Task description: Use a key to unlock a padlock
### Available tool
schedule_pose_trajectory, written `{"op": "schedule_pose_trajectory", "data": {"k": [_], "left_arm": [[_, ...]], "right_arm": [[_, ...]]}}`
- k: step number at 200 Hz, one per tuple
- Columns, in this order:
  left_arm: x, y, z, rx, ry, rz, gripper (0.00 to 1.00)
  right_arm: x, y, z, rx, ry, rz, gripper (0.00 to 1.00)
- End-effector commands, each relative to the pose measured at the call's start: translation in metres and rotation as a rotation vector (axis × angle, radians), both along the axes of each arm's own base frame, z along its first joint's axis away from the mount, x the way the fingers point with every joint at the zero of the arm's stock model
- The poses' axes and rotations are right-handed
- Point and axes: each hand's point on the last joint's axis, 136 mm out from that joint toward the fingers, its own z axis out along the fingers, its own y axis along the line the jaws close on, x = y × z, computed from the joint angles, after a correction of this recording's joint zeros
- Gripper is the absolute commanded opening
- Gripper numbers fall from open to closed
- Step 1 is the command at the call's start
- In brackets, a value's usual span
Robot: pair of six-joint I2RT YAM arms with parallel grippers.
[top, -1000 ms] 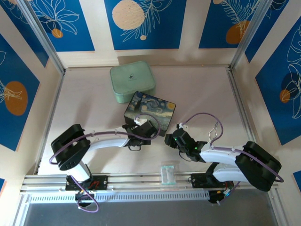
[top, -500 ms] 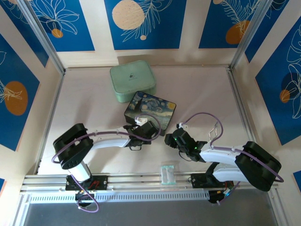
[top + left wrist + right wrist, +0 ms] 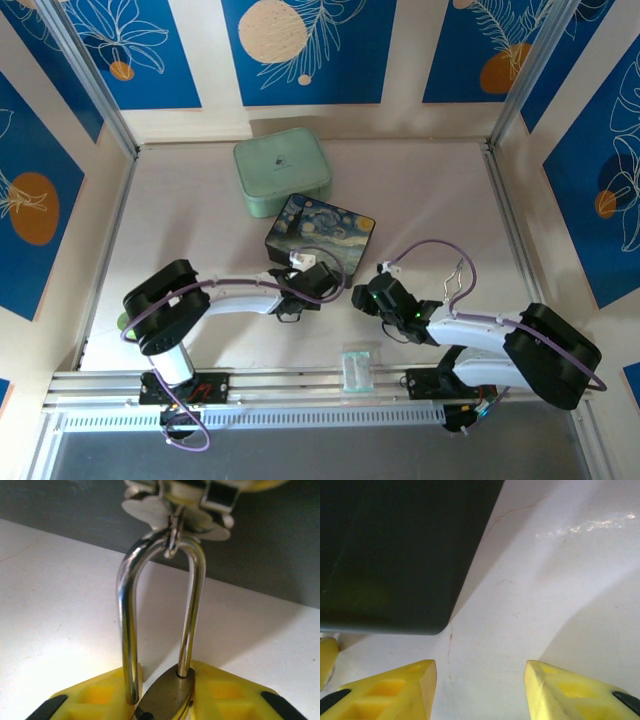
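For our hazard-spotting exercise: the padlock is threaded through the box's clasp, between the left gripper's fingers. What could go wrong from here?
1. The padlock sits skewed in the left gripper and could twist or slip out.
2. Its shackle runs through the clasp, so pulling may drag the painted box.
3. The open right gripper sits near the box's corner and could bump it.

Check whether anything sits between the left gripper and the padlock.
Nothing visible does. The padlock sits right between the fingers of the left gripper, with its shackle hooked through the metal clasp on the box.
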Motion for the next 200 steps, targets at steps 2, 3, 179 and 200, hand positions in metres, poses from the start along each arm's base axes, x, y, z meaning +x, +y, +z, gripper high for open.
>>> {"op": "schedule_pose_trajectory", "data": {"k": [2, 3, 179, 200], "left_arm": [[-0.007, 0.026, -0.011, 0.163, 0.02, 0.001, 0.24], [-0.007, 0.027, -0.01, 0.165, 0.019, 0.001, 0.24], [-0.013, 0.037, -0.003, 0.377, -0.023, -0.024, 0.29], [-0.017, 0.033, 0.001, 0.361, -0.022, -0.026, 0.29]], "right_arm": [[-0.003, -0.012, -0.006, -0.019, 0.013, -0.038, 0.51], [-0.003, -0.011, -0.006, -0.019, 0.013, -0.037, 0.51], [-0.004, -0.009, -0.006, -0.011, 0.01, -0.022, 0.51], [-0.005, -0.01, -0.008, -0.013, 0.013, -0.021, 0.51]]}}
